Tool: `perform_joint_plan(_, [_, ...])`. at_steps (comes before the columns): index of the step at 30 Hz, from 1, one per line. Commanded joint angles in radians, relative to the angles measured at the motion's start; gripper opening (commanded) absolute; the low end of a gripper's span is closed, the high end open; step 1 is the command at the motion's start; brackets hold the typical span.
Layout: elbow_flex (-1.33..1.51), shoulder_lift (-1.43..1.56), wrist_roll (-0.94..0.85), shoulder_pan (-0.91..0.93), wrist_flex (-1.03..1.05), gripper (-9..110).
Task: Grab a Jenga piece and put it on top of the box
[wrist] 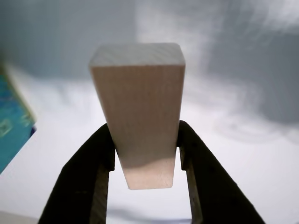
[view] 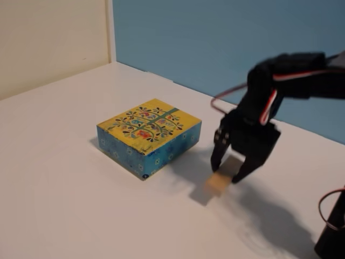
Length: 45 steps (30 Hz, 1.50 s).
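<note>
Now the claw [view: 228, 174] is pointed down at the tabletop [view: 64, 205], and the small wooden block [view: 221, 178] is caught between its two fingers. In the wrist view the fingers [wrist: 96, 172] are seen pressed against both long sides of the block [wrist: 140, 116], so it is being pinched and not just touched. The sides are likely gripped because they are flat and the block will not slip. In the fixed view the block is low, at or just above the tabletop; which one cannot be told. The box [view: 149, 136] with the yellow top is set just to the left of the claw and a little farther away. Its top is bare, so the block has not been put there yet. A lift is needed next, so the blue side is not bumped.
</note>
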Motion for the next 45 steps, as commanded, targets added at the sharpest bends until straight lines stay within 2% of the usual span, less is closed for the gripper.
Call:
perform_joint_plan(1, [-0.092,0.052,-0.008,-0.018,0.066,0])
perform_joint_plan(22, [-0.399,0.074,0.003,-0.104,0.230,0])
perform_joint_plan(45, [-0.528,0.035,0.067,-0.161,0.084,0])
